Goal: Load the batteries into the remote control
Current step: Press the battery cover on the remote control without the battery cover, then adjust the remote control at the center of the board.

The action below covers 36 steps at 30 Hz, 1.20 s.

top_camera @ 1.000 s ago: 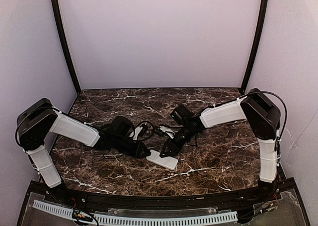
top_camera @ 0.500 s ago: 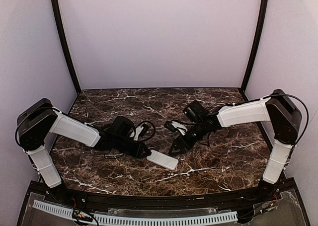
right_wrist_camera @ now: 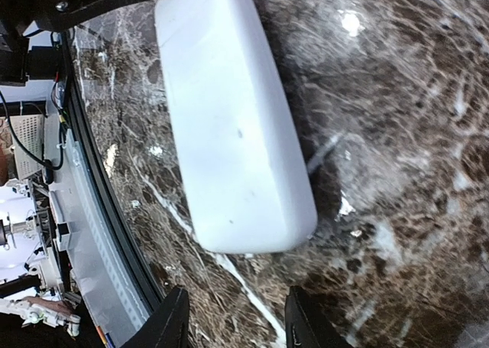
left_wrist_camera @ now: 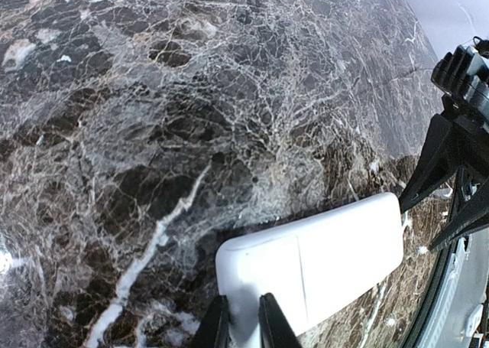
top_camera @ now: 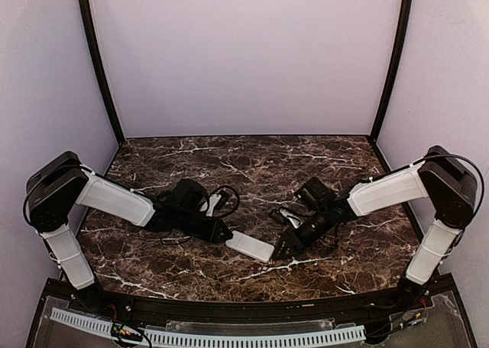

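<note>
half-open right tool (right_wrist_camera: 237, 317) beside remote control (left_wrist_camera: 321, 260), left tool (left_wrist_camera: 243, 321) tight on it

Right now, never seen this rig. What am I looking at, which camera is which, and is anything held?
Two robot arms are bolted at the near edge of a dark marble table. The wide picture comes from a fixed camera above and behind them. The other two come from a camera on each wrist, looking past its own tool. On or just above the table is a slim white remote control, plain side up. The left tool is shut on one end of it. The right tool stands open just off the other end, holding nothing. No batteries show.
</note>
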Available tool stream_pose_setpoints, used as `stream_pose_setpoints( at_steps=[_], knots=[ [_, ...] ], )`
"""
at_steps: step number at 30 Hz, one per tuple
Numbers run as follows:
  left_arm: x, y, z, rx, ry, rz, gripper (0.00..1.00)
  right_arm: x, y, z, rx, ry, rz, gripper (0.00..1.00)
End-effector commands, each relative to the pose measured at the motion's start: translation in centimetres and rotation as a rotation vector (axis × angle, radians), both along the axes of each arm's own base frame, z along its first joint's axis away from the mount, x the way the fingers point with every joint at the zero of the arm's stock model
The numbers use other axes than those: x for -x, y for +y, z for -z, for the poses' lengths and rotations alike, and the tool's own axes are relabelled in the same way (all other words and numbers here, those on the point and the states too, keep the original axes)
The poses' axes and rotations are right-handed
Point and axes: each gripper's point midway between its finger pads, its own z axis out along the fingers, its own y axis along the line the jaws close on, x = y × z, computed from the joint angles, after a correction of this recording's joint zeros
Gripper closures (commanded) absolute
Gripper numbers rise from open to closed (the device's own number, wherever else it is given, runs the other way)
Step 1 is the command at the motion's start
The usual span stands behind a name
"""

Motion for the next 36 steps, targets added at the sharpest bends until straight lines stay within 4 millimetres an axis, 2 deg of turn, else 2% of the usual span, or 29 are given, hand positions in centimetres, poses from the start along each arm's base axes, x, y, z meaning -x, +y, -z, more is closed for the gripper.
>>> stream_pose_setpoints(
  at_steps=[1, 15, 27, 36],
  knots=[
    [4.6, 3.7, 5.6, -0.217, 0.168, 0.037, 0.87, 0.0, 1.8, 0.3, -0.058, 0.044, 0.031, 0.59],
    [5.7, 3.5, 6.3, -0.220, 0.195, 0.065, 0.91, -0.9, 2.5, 1.6, -0.051, 0.044, 0.049, 0.75],
    [8.9, 3.3, 6.8, -0.182, 0.269, 0.142, 0.90, -1.9, 2.7, 2.0, -0.046, 0.025, 0.071, 0.80],
    [11.1, 1.9, 5.9, -0.122, 0.299, 0.226, 0.91, -3.9, 2.6, 1.6, -0.062, -0.001, 0.113, 0.82]
  ],
)
